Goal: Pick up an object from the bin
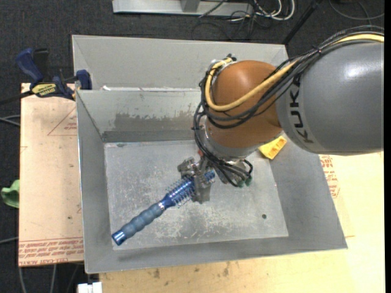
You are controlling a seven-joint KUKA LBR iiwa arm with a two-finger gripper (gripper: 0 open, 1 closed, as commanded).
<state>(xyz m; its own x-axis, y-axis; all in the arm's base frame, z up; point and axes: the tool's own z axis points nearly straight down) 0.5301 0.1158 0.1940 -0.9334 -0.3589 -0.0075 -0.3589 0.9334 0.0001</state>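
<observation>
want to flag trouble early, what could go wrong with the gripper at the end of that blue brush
1. The gripper sits at the coiled upper-right end of the long blue brush, far from its middle; lifted from there, the handle would likely sag or slip out.
2. The yellow thing lies close beside the arm, partly hidden by it; a sideways move might knock it.

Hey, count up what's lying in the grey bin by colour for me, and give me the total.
Blue: 1, a long brush-like tool lying slantwise on the bin floor.
Yellow: 1, a small piece toward the right side, partly hidden by the arm.
Total: 2 things in view.
</observation>
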